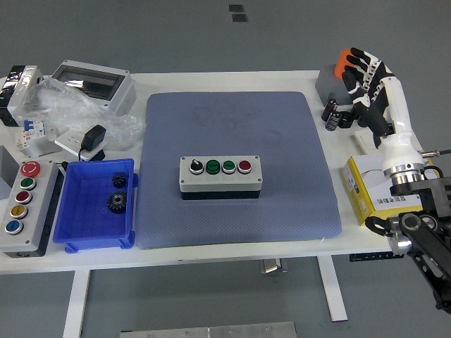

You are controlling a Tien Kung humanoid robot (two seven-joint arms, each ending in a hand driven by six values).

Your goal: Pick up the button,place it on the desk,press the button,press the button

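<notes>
only the right arm shows — it rises from the lower right corner, black joints low, white forearm pointing up and away along the right side. the right hand (368, 79) is raised, fingers (358, 58) spread and empty — though the thumb is hard to make out.
</notes>
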